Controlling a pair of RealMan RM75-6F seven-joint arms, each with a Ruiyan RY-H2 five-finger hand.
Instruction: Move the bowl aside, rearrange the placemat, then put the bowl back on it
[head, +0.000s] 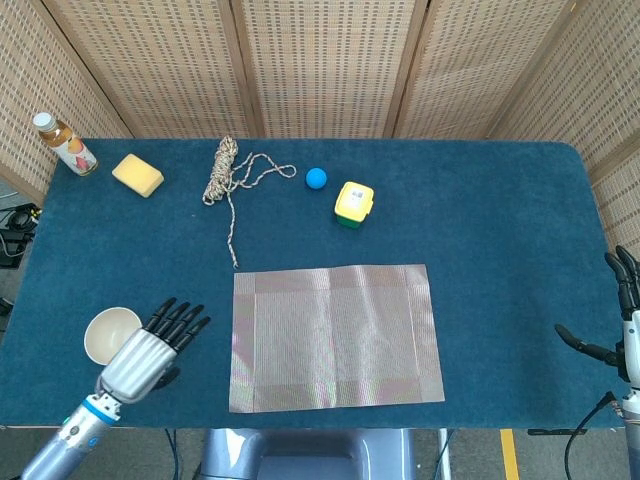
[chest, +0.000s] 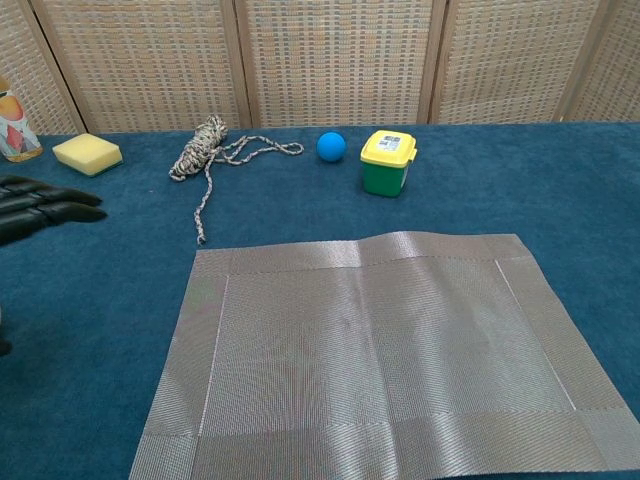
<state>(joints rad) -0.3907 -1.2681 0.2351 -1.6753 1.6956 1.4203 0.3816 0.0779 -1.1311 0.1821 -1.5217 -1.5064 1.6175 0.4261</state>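
The grey woven placemat (head: 335, 337) (chest: 375, 355) lies flat at the table's front middle. A cream bowl (head: 108, 332) stands on the blue cloth to its left, partly hidden by my left hand (head: 152, 349). That hand hovers between bowl and placemat with its fingers stretched out and apart, holding nothing; in the chest view only its dark fingertips (chest: 45, 205) show at the left edge. My right hand (head: 617, 318) is at the table's far right edge, fingers spread, holding nothing.
Along the back of the table: a drink bottle (head: 65, 143), a yellow sponge (head: 137, 174), a coiled rope (head: 232, 175) trailing toward the placemat, a blue ball (head: 316, 178) and a yellow-lidded green box (head: 353, 203). A wicker screen stands behind the table.
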